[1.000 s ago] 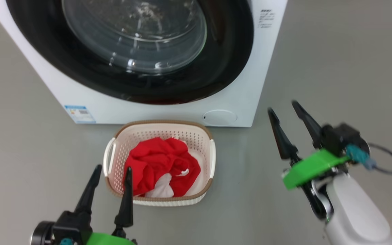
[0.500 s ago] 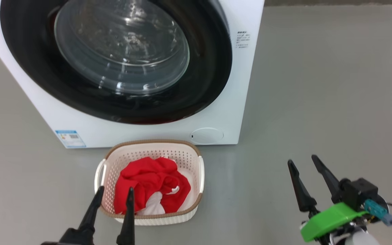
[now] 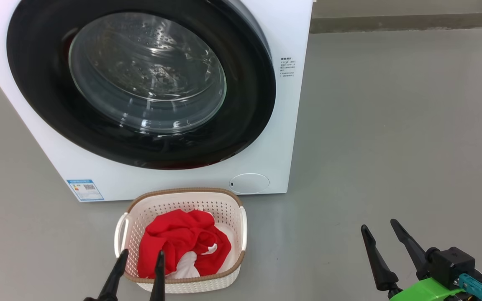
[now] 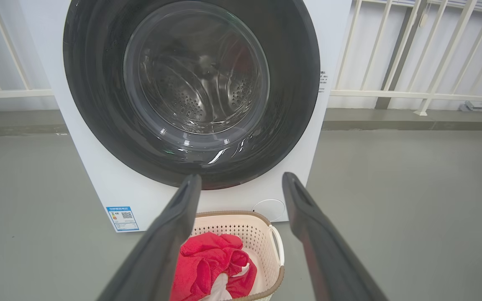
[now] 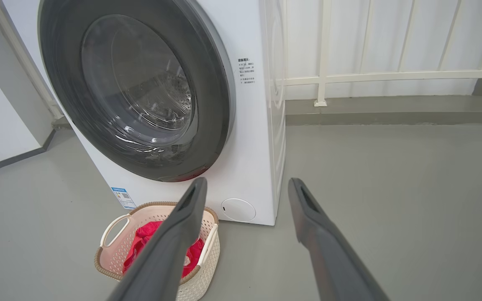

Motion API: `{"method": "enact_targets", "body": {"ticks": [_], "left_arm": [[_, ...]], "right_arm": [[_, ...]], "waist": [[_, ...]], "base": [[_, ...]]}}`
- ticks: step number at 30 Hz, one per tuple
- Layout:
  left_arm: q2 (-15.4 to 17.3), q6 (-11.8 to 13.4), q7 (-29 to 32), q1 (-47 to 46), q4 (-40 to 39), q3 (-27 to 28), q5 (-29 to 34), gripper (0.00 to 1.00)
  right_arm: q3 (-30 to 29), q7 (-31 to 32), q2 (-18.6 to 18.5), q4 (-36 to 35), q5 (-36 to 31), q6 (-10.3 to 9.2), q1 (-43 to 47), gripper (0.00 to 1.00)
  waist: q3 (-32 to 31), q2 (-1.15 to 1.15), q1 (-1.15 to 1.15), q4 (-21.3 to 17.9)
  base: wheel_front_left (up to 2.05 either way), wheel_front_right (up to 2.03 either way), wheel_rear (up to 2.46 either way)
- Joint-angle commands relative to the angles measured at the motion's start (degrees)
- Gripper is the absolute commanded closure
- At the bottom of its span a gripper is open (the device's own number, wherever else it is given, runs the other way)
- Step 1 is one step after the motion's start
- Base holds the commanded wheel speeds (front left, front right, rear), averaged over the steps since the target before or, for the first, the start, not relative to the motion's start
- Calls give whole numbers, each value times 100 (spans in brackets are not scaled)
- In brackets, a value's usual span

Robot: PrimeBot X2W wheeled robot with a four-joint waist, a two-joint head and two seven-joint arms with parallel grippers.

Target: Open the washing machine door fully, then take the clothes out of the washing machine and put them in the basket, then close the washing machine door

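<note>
Right gripper (image 3: pixel 378 224) farther back; basket (image 3: pixel 182 191) crosswise

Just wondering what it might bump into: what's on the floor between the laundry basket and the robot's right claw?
Nothing: in the head view, just bare grey floor lies between the basket and the open right gripper.

Glossy door (image 3: pixel 147 75), plastic basket (image 3: pixel 184 191)

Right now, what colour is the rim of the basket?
Brown, with a woven look, around the cream-white basket. The head view shows it best.
</note>
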Motion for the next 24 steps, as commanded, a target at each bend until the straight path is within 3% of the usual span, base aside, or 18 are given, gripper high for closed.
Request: {"method": "enact_targets", "body": {"ticks": [1, 24], "left_arm": [[84, 56, 14, -85, -170, 178, -23, 0], [144, 126, 82, -14, -137, 124, -115, 0]], "right_arm": [[84, 23, -26, -215, -10, -6, -65, 0], [17, 168, -26, -327, -13, -6, 78, 0]], "waist": [[-29, 0, 0, -7], [-111, 0, 0, -41]], "base": [[0, 0, 0], [0, 0, 0]]}}
